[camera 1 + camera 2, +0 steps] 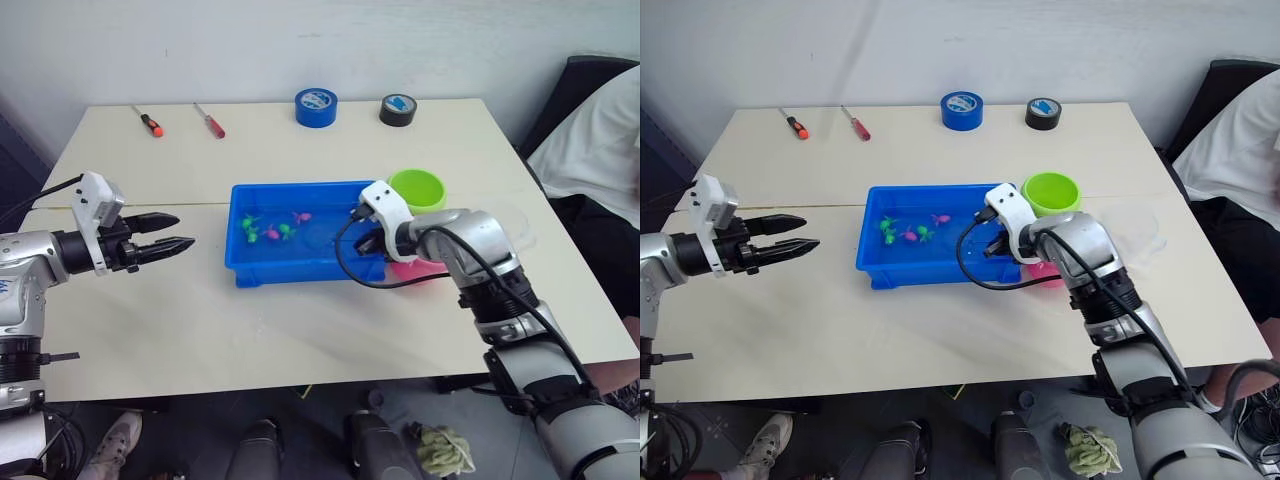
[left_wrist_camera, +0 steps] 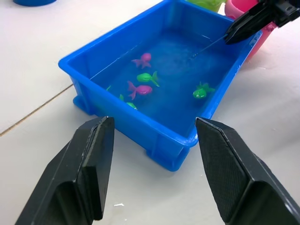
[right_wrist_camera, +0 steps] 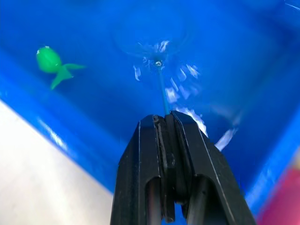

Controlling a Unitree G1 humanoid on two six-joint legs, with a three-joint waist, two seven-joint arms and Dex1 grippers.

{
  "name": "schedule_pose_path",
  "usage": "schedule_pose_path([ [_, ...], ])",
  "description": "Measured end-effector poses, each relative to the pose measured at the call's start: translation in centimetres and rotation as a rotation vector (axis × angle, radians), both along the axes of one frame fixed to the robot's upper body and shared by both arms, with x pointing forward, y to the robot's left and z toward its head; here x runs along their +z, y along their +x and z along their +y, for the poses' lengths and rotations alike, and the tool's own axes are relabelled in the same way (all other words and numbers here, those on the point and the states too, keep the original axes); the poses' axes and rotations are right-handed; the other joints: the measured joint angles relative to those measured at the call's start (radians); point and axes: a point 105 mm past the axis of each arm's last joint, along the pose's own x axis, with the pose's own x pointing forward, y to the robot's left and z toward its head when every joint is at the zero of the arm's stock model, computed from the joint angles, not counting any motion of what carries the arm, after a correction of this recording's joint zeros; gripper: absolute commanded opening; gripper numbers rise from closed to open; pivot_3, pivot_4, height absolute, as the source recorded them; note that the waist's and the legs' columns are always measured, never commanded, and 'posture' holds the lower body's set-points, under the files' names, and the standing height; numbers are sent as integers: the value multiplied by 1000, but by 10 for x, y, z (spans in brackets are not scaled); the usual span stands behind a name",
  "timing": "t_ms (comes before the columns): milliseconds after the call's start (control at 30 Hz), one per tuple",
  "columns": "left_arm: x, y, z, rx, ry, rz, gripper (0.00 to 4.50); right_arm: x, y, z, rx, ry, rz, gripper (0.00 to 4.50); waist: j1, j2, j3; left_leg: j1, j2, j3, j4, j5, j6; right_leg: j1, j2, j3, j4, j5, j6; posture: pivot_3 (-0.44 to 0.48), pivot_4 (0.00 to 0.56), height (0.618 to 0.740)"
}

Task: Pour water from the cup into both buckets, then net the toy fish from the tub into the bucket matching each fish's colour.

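Note:
The blue tub [image 1: 262,271] sits mid-table, holding water and several toy fish, among them a pink fish [image 2: 142,89] and a green fish [image 2: 202,91]. My right gripper [image 3: 161,118] hangs over the tub's right end, shut on the net's thin handle [image 3: 161,96]. The net hoop [image 3: 149,35] is under water, away from the green fish [image 3: 50,62]. The green bucket [image 1: 417,188] stands behind the tub's right corner. My right arm mostly hides the pink bucket [image 1: 412,268]. The clear cup [image 1: 508,228] lies right of them. My left gripper [image 1: 185,230] is open, left of the tub.
Two red-handled screwdrivers [image 1: 150,123] [image 1: 211,123] lie at the table's far left. A blue tape roll [image 1: 316,106] and a black tape roll [image 1: 398,109] stand at the far edge. A person in white [image 1: 595,140] sits beside the right edge.

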Motion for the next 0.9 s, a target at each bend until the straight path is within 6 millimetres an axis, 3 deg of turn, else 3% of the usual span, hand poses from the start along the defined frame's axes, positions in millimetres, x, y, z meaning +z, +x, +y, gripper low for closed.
schedule_pose_path([
  [167,-2,-6,2,15,-3,9,3029,4,12,16,1,44,-48,0,-12,0,0,0,0,0,0,0,0,0,0,0,0,0,0,0,150,734],
  [433,0,-7,3,27,-10,4,3029,14,19,18,-14,93,-85,0,-13,0,0,0,0,0,-1,0,0,0,0,0,0,0,0,0,150,734],
  [667,6,-3,-1,11,-13,-15,3029,40,5,14,0,166,-123,0,-10,0,0,-10,0,-1,1,0,-1,-11,-1,0,2,0,0,0,150,734],
  [900,13,2,-7,-22,-16,-36,3029,33,-18,0,15,163,-119,0,-9,0,0,-10,0,0,0,0,-1,-11,0,0,1,0,0,0,150,734],
])
